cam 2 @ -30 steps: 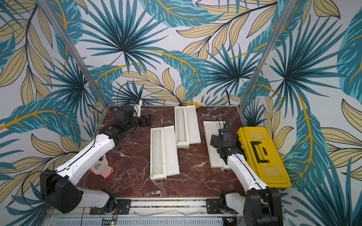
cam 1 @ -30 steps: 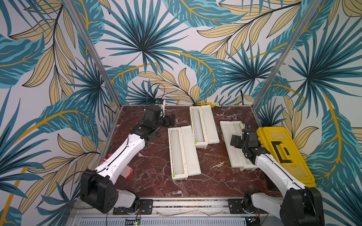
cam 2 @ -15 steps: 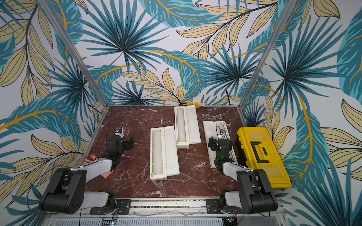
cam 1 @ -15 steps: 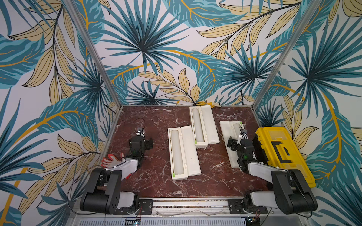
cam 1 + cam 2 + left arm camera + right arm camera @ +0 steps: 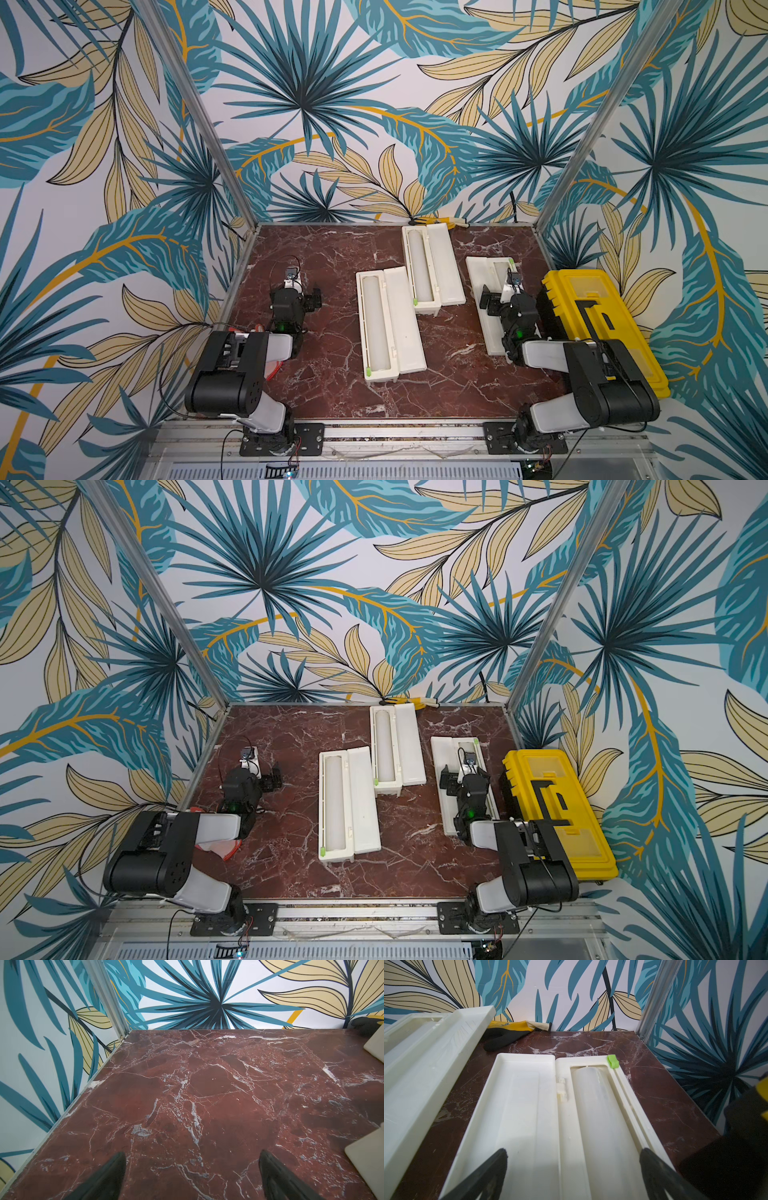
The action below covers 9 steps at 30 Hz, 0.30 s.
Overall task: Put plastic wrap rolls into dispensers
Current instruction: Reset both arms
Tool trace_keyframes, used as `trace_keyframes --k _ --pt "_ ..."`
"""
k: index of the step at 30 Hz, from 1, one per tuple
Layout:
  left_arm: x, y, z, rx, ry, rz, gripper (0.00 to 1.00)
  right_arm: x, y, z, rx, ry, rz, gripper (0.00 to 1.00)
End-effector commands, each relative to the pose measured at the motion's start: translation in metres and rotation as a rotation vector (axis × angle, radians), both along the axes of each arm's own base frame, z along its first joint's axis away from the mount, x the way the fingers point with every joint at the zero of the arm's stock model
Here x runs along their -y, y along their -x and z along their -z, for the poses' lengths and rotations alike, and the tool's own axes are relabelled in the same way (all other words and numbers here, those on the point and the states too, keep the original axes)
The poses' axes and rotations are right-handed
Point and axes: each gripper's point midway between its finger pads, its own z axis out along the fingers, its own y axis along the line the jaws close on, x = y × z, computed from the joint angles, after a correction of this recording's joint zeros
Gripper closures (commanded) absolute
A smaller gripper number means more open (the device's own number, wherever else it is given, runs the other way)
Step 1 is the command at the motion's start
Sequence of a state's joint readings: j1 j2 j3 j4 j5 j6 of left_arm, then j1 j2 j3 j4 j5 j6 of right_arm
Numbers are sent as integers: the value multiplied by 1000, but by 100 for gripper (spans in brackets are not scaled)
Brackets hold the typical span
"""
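The left arm (image 5: 232, 361) has been pulled back from the far side of the table (image 5: 332, 249) and folded at its base, so that bare table is seen ahead of the left jaws. The right arm (image 5: 598, 374) has been folded down as well, and the right jaws lowered over a dispenser (image 5: 529, 1105), its roll (image 5: 596, 1115) ahead of them.

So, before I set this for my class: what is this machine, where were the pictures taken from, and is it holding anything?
It is a robot with two arms at a marble table. Two pictures look down from two overhead cameras; the other two come from cameras on the arms' wrists. Three cream dispensers lie open: a near one, a far one and a right one, each with a plastic wrap roll inside. A yellow toolbox stands at the right, and a glove lies at the back. The left hand is open over bare table; the right hand is open above the right one. Neither holds anything.
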<state>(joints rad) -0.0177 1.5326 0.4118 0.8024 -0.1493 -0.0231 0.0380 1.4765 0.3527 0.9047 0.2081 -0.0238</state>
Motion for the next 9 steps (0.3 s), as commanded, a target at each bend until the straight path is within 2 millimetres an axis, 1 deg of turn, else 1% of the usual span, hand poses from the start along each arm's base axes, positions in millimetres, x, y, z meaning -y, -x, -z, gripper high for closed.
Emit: trace_keyframes --k 1,4,9 --pt "0 -1 -9 34 6 14 1 -3 -4 1 -12 -8 -24 1" --pt "0 -4 -8 28 18 28 1 -3 -5 2 -18 -11 -28 1" --pt "0 -1 -9 29 18 29 1 -1 -4 1 -19 -18 -25 1"
